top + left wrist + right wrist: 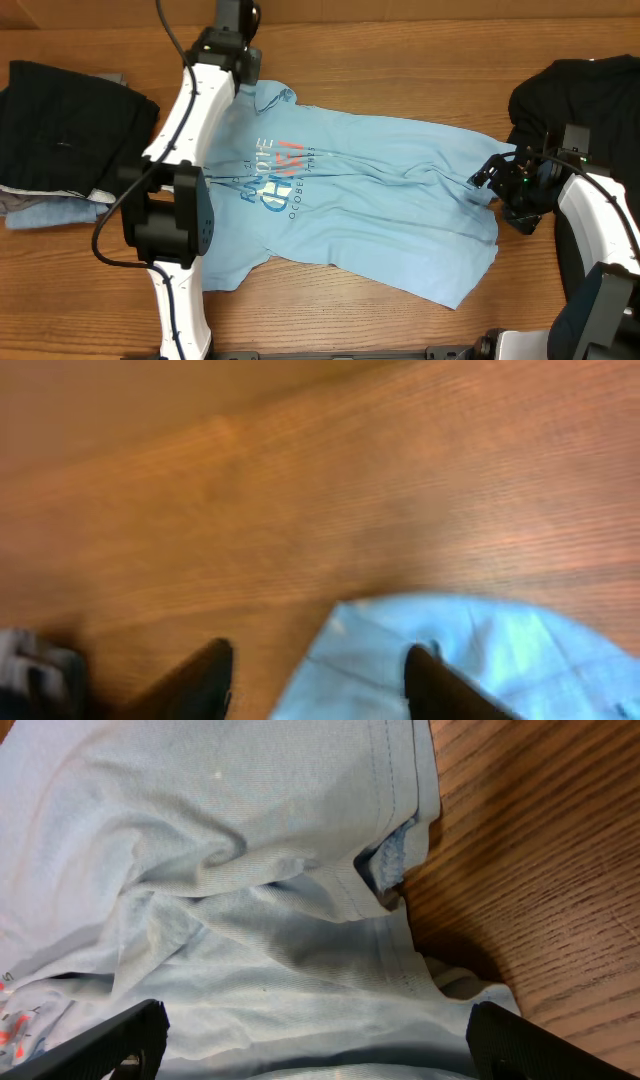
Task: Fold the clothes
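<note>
Blue T-shirt spread print-up across the middle of the worktop, collar toward the upper left of the overhead frame, hem toward the right, creased through the centre. Not yet folded. Left fingers parted at the collar end, a pale-blue edge lying loose between them on bare wood, nothing pinched. Right fingers spread wide over the hem at the right of the overhead frame, bracketing the stitched border and a small bunched gap, holding nothing. Probably stationed at opposite ends to draw the cloth flat or to take hold for a first fold. Black shirt at far right, beside the hem; folded pile at upper left, apart from the work.
</note>
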Action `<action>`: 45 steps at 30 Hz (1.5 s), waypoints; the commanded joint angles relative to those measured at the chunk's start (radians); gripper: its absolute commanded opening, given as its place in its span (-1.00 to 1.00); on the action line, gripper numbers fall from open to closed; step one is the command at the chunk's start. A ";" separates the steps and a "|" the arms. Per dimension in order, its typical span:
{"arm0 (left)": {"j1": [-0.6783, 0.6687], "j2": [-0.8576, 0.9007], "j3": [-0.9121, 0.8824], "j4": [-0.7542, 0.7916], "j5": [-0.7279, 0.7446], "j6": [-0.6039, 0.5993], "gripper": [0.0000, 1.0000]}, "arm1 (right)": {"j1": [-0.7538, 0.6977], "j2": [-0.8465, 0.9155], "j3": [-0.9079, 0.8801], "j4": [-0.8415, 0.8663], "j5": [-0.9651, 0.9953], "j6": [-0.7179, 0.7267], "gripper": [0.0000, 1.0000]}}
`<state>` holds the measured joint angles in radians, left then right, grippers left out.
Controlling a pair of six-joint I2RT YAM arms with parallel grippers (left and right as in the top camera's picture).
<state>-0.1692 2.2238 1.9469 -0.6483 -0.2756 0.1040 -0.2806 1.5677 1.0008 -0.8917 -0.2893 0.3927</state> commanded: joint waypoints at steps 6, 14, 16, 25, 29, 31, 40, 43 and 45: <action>-0.028 0.050 0.019 -0.103 0.282 0.397 0.53 | -0.003 -0.001 0.015 0.002 -0.007 0.006 1.00; -0.035 0.110 0.019 -0.098 0.366 0.424 0.50 | -0.003 -0.001 0.015 0.002 -0.007 0.006 1.00; -0.035 0.110 0.019 -0.082 0.365 0.424 0.43 | -0.003 -0.001 0.015 0.002 -0.007 0.006 1.00; -0.041 0.112 0.019 -0.032 0.380 0.419 0.03 | -0.003 -0.001 0.015 0.002 -0.007 0.006 1.00; -0.042 0.113 0.019 -0.021 0.380 0.419 0.03 | -0.003 -0.001 0.015 0.002 -0.007 0.006 1.00; -0.043 0.117 0.019 -0.017 0.380 0.412 0.01 | -0.003 -0.001 0.015 0.002 -0.007 0.006 1.00; -0.060 0.153 0.019 0.027 0.371 0.350 -0.33 | -0.003 -0.001 0.015 0.002 -0.007 0.006 1.00; -0.067 0.153 0.019 0.065 0.296 0.321 -0.53 | -0.003 -0.001 0.015 0.002 -0.007 0.006 1.00; -0.067 0.153 0.019 0.077 0.261 0.321 -0.65 | -0.003 -0.001 0.015 0.002 -0.007 0.006 1.00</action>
<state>-0.2291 2.3718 1.9503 -0.5873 0.0544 0.4606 -0.2810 1.5677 1.0008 -0.8925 -0.2893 0.3927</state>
